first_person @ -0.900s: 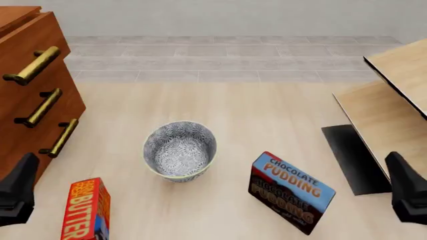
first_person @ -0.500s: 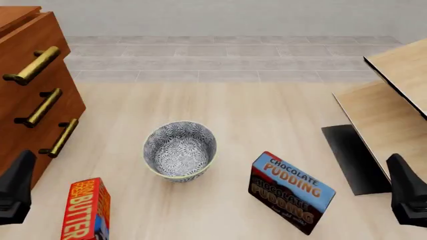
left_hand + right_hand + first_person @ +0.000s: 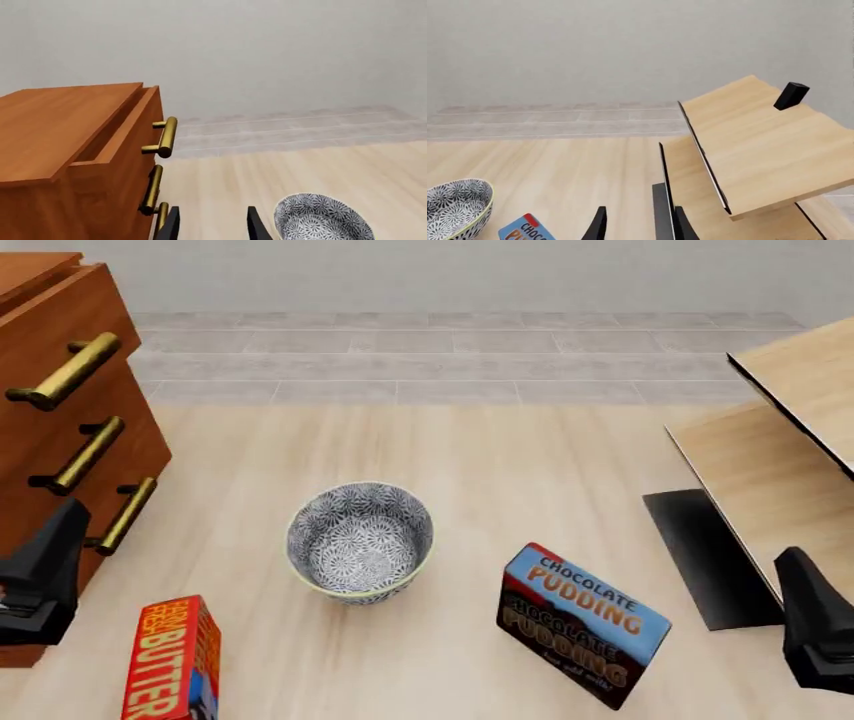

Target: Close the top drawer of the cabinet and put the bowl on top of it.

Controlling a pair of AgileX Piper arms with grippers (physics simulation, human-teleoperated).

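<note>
The cabinet stands at the left edge of the front view, brass bar handles facing the table. Its top drawer is pulled out a little past the cabinet top, which shows in the left wrist view as a gap behind the drawer front. The patterned bowl sits upright on the table's middle, also visible as the bowl and the bowl. My left gripper is open, low beside the bottom drawer handle, holding nothing. My right gripper is open at the right edge, far from the bowl.
A chocolate pudding box stands right of the bowl. A red butter box stands near the front left, close to the left gripper. Pale wood furniture with black edges fills the right side, just ahead of the right gripper.
My left gripper has moved forward and a little rightward, closer to the cabinet's lower handles. The right gripper has barely shifted. Bowl and boxes have not moved.
</note>
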